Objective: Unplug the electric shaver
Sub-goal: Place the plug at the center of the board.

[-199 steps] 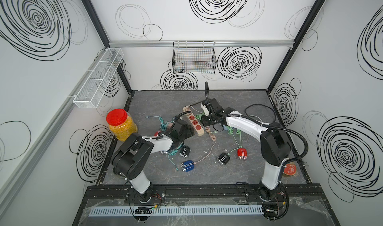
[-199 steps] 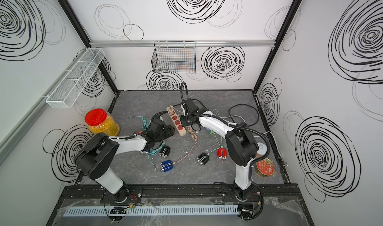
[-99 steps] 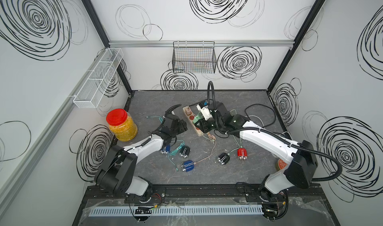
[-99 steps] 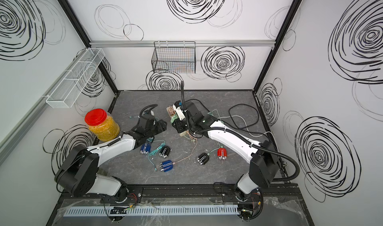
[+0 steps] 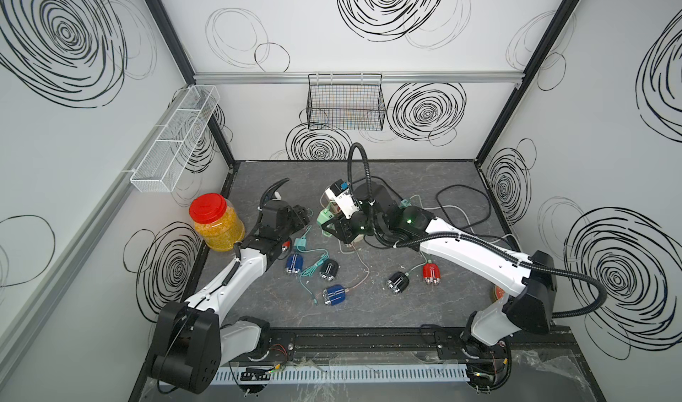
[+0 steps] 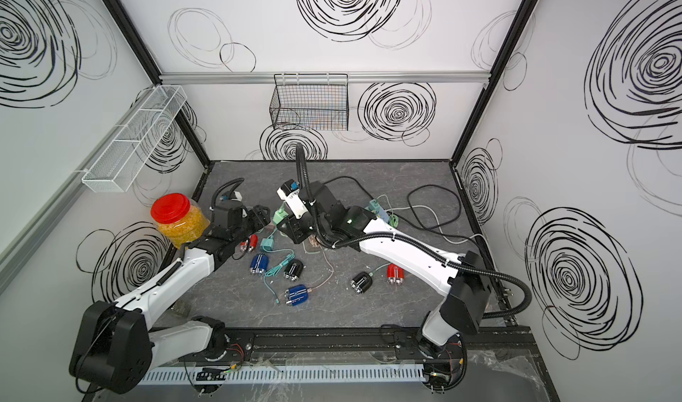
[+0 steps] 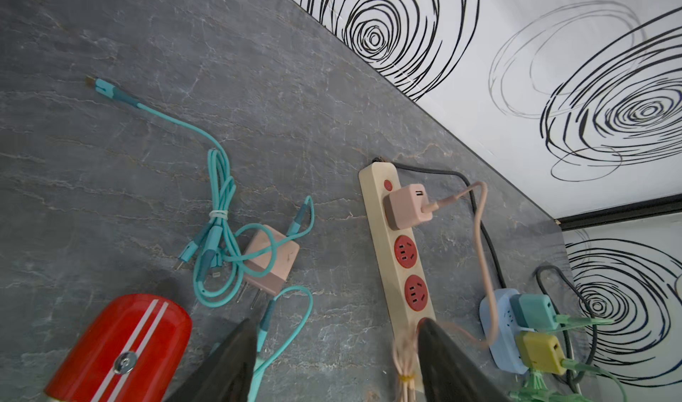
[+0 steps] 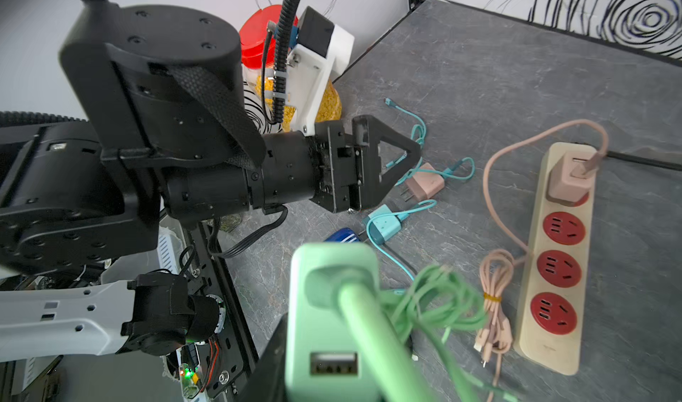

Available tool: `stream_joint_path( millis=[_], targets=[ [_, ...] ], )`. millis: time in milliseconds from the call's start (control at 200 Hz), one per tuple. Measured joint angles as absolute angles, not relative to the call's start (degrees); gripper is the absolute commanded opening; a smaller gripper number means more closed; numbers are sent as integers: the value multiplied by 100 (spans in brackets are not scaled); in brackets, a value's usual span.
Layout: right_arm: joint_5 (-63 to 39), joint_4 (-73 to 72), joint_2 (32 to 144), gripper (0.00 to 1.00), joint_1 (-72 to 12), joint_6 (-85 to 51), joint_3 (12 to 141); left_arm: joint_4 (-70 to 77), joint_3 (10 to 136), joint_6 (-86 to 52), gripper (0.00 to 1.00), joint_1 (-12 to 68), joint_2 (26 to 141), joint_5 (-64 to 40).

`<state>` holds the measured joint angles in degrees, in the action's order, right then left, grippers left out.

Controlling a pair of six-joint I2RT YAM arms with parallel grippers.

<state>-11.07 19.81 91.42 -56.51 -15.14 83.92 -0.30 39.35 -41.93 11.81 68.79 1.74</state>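
My right gripper (image 8: 332, 348) is shut on a pale green charger plug (image 8: 332, 308), held in the air clear of the beige power strip (image 8: 557, 256). The plug (image 5: 326, 217) trails a tangled green cable (image 8: 435, 300); I cannot trace its far end. Several small shavers lie on the table, among them a red one (image 5: 431, 273) with a green lead and a black one (image 5: 398, 282). My left gripper (image 7: 336, 324) is open over bare table between a teal cable and the strip (image 7: 402, 271). A pink charger (image 7: 406, 206) stays plugged into the strip's end socket.
A red-lidded jar (image 5: 216, 221) stands at the left wall. A loose pink adapter (image 7: 271, 261) lies in teal cables. A pale blue strip (image 7: 498, 330) carries teal and yellow adapters. Blue shavers (image 5: 334, 295) and a red one (image 7: 121, 348) lie near my left arm. A wire basket (image 5: 345, 101) hangs behind.
My right gripper has carried the green plug up off the strip and to the left. My left gripper has drawn back from the strip toward the left.
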Motion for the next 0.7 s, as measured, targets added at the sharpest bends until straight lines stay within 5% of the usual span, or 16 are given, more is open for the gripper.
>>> stream_joint_path(
  millis=[345, 701],
  targets=[
    [-1219, 1859, 9985, 10, -5564, -1518, 8709, -36, 3684, -4130, 72, 913, 6814, 23],
    [-1098, 1968, 9148, 10, -5218, -1496, 8683, 19, 3675, -4088, 73, 871, 6873, -110]
  ],
)
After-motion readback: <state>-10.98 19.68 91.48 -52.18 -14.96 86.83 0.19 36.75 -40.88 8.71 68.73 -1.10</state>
